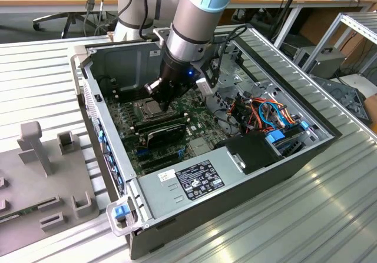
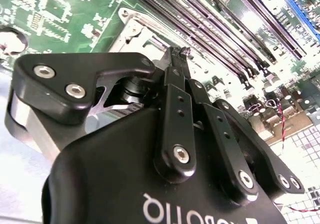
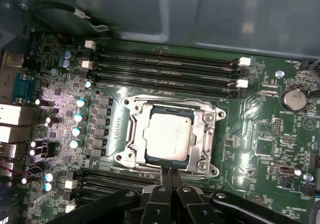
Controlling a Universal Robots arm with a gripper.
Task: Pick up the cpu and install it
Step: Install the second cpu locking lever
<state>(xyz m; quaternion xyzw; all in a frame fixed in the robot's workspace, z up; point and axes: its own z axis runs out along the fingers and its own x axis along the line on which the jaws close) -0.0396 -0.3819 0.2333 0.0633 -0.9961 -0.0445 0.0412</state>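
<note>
At the near edge of the scene a ribbed metal table (image 1: 306,216) carries an open computer case (image 1: 235,183), with a grey plastic fixture (image 1: 53,175) lying on the table at the exterior view's left. Inside the case a light grey box with a dark label (image 1: 191,177) sits along the near wall, and a bundle of orange and blue cables (image 1: 274,113) lies toward the exterior view's right. Farther in, the green motherboard (image 1: 197,107) covers the case floor, and the robot arm (image 1: 197,22) reaches down over it. The hand (image 3: 167,176) hangs just above the board with its two black fingertips (image 3: 163,178) pressed together and nothing between them, poised at the edge of the socket frame (image 3: 131,129). The cpu (image 3: 169,135), its pale silver face up, lies flat inside that metal frame, seated in the socket and apart from the fingertips. In the second wrist view the closed fingers (image 2: 176,83) point toward the same frame. Beyond the socket run long dark memory slots (image 3: 165,66), and past them stands the far wall of the case (image 3: 225,13).
</note>
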